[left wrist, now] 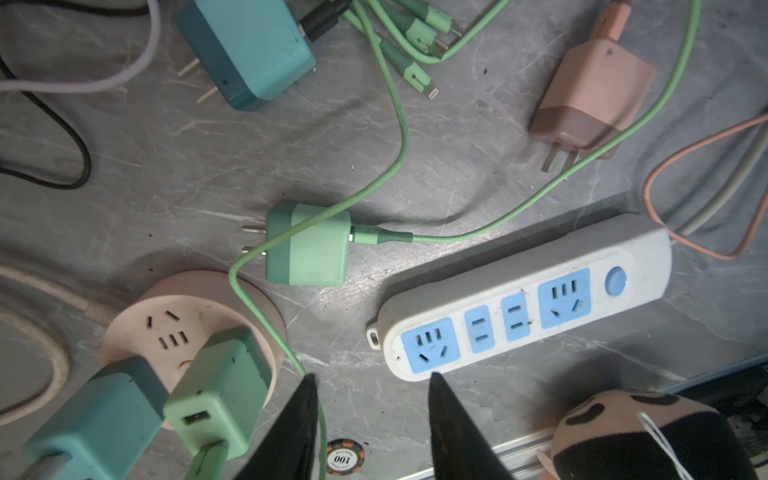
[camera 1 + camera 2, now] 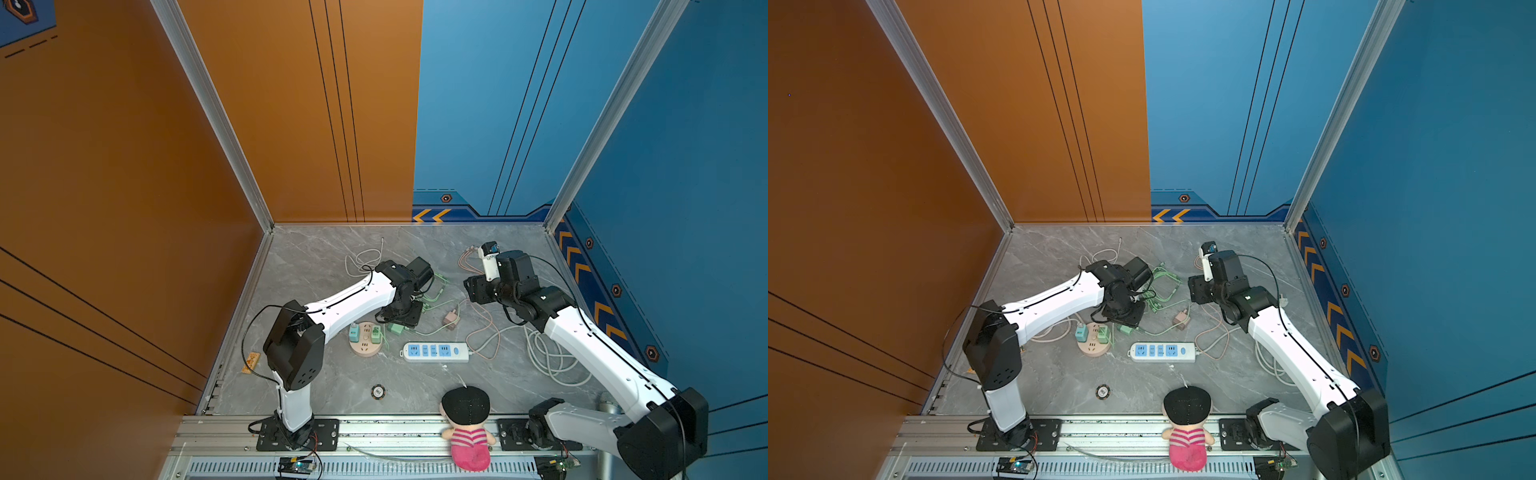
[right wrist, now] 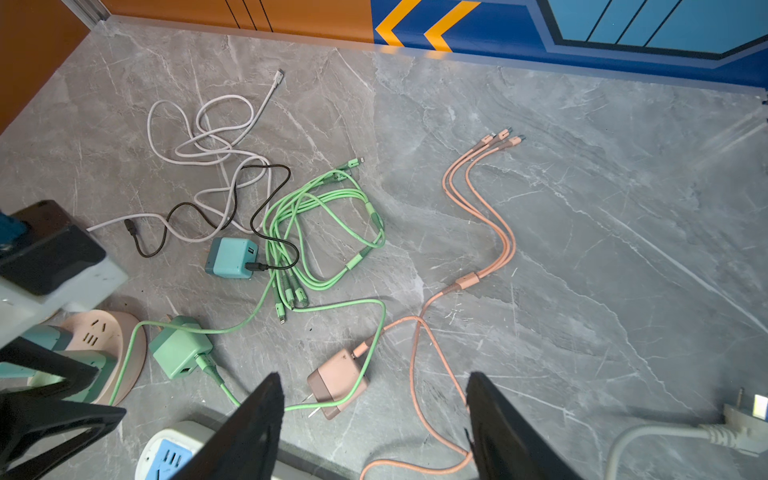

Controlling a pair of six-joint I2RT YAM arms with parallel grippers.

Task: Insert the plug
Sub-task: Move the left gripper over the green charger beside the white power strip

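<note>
Green plug (image 1: 307,249) loose on its side on the grey marble worktop (image 2: 415,249), prongs bare and level, just behind the gap between a round pink socket (image 1: 124,336) and a white power strip (image 1: 519,307). Own green lead pushed into its tail, another green lead draped across its back.

Nearest, at the front rail: a small doll (image 2: 465,411) in a black cap and pink striped top. Just beyond, a poker chip (image 2: 377,391) flat on the worktop. Next, side by side: round socket on the left, with a teal charger (image 1: 95,415) and a green charger (image 1: 216,399) standing plugged in; strip on the right, blue outlets facing up.

Above that pair, left gripper (image 1: 371,376) pointing down, jaws apart with nothing between them, a thin green lead passing beneath one tip. In both top views, green plug peeking out beside the gripper's black body.

Farther right, a pink plug (image 1: 590,95) on its side, prongs bare, a green lead lying over it. Right gripper (image 3: 374,376) raised near it, jaws spread wide, gripping nothing.

Farther back, a loose teal plug (image 3: 230,257) with a black lead in it, a coil of green leads (image 3: 324,228), a tangle of white cable (image 3: 208,141), and a pink three-headed cable (image 3: 498,141) reaching toward the back wall.
</note>
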